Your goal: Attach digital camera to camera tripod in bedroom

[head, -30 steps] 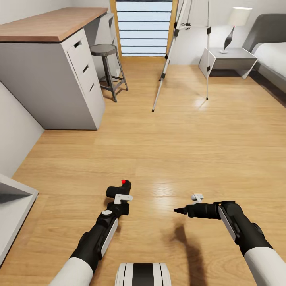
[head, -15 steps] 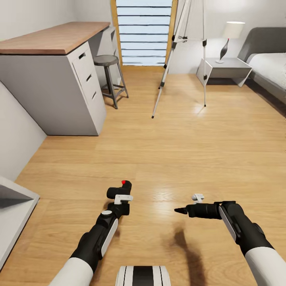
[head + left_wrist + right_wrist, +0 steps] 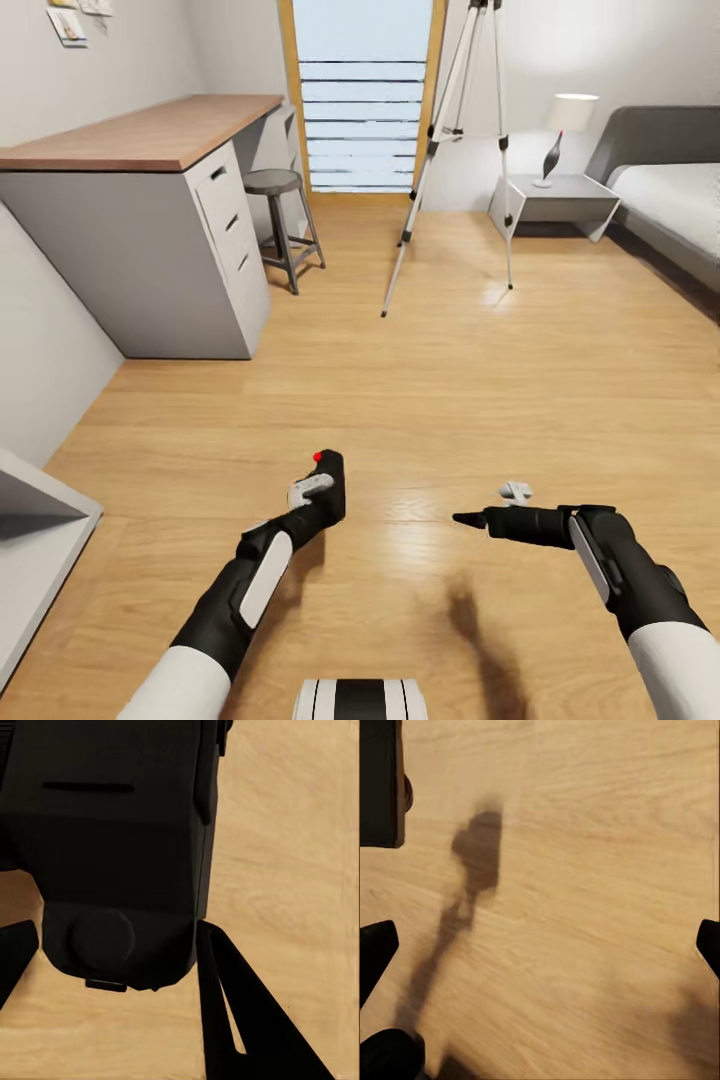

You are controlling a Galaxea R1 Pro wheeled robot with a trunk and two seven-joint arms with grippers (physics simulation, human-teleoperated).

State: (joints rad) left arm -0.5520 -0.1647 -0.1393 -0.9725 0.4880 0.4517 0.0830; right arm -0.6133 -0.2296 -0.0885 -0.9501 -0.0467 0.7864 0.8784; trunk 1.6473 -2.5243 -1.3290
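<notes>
One camera [image 3: 330, 478], one tripod [image 3: 455, 130], perhaps two pincers [image 3: 462, 520].

1. camera tripod [image 3: 452, 150]: head cut off by the head view's top edge.
2. digital camera [image 3: 112, 847]: cropped in the left wrist view, top and one side lost.
3. bed [image 3: 665, 190]: cut off at the head view's right edge.
4. wall papers [image 3: 70, 20]: too small to read.

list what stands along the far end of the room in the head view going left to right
desk → stool → window → tripod → bedside table with the lamp on it → bed
</notes>
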